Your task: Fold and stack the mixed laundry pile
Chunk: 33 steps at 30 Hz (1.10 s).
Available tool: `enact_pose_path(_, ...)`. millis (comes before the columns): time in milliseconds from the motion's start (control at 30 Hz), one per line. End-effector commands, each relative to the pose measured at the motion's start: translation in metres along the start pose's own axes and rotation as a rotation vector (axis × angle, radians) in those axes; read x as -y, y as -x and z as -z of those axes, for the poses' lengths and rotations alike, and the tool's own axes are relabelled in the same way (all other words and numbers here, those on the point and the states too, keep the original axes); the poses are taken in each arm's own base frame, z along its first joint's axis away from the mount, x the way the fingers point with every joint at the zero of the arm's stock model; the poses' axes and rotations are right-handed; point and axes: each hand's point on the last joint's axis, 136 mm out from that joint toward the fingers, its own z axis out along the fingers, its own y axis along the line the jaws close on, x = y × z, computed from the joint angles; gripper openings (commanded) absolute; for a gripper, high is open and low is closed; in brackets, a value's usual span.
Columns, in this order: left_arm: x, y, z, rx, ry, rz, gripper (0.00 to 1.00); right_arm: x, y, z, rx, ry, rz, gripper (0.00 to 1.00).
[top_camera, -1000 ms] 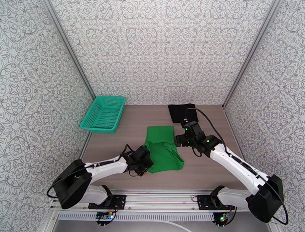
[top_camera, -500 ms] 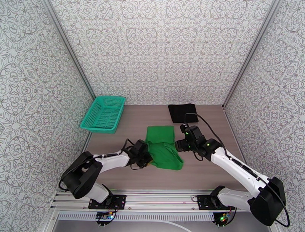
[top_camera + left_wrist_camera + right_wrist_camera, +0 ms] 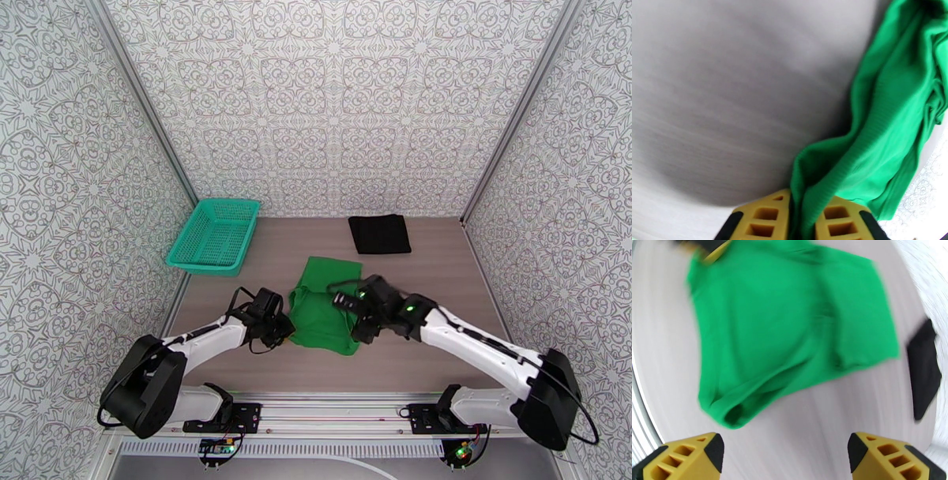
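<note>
The bright green T-shirt (image 3: 317, 320) lies rumpled mid-table. My left gripper (image 3: 281, 324) is at its left edge, shut on a fold of the green cloth (image 3: 869, 118) that runs down between the yellow fingers (image 3: 762, 217). My right gripper (image 3: 352, 316) hovers over the shirt's right part, open, with its fingers (image 3: 691, 457) wide apart and nothing between them; the green T-shirt (image 3: 790, 327) spreads out below it. The black garment (image 3: 379, 234) lies folded flat at the back of the table, and in the right wrist view the black garment (image 3: 924, 370) sits at the right edge.
A teal-green mesh basket (image 3: 215, 234) stands at the back left of the wooden table (image 3: 442, 268). Patterned walls close in the sides and back. A metal rail runs along the near edge by the arm bases.
My right gripper swung left and nearer, from beside the shirt's right edge to over it. My left gripper drew back left with the cloth, and the shirt shifted left and bunched.
</note>
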Motion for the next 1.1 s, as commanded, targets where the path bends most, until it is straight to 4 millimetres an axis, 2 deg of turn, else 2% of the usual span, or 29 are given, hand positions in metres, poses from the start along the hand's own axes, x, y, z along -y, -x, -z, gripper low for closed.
enact_pose_path(0,-0.004,-0.011,-0.012,-0.062,-0.051,-0.032,0.19,-0.026,-0.028,-0.013,-0.221,0.024,0.436,0.88)
enact_pose_path(67,-0.003,-0.013,-0.014,-0.075,-0.056,-0.045,0.19,-0.04,-0.015,-0.013,-0.162,0.029,0.515,0.88)
enact_pose_path(133,-0.004,-0.015,-0.014,-0.087,-0.055,-0.06,0.2,-0.045,-0.009,-0.011,-0.152,0.025,0.571,0.88)
enact_pose_path(267,-0.004,-0.017,-0.015,-0.1,-0.055,-0.082,0.21,-0.06,-0.017,-0.018,-0.228,0.025,0.741,0.88)
enact_pose_path(400,-0.003,-0.017,-0.015,-0.103,-0.063,-0.095,0.21,-0.074,-0.015,-0.032,-0.227,-0.005,0.858,0.88)
enact_pose_path(633,-0.002,-0.018,-0.015,-0.105,-0.073,-0.107,0.22,-0.07,-0.011,-0.056,-0.249,-0.052,0.903,0.85)
enact_pose_path(800,-0.001,-0.018,-0.016,-0.11,-0.078,-0.11,0.22,-0.067,-0.019,-0.077,-0.304,-0.045,0.899,0.79)
enact_pose_path(933,-0.003,-0.019,-0.016,-0.113,-0.078,-0.115,0.21,-0.062,-0.024,-0.085,-0.32,-0.052,0.875,0.76)
enact_pose_path(1033,-0.003,-0.02,-0.016,-0.115,-0.08,-0.116,0.22,-0.058,-0.027,-0.086,-0.325,-0.07,0.872,0.69)
enact_pose_path(1067,-0.003,-0.019,-0.016,-0.114,-0.082,-0.118,0.21,-0.056,-0.026,-0.087,-0.324,-0.079,0.868,0.64)
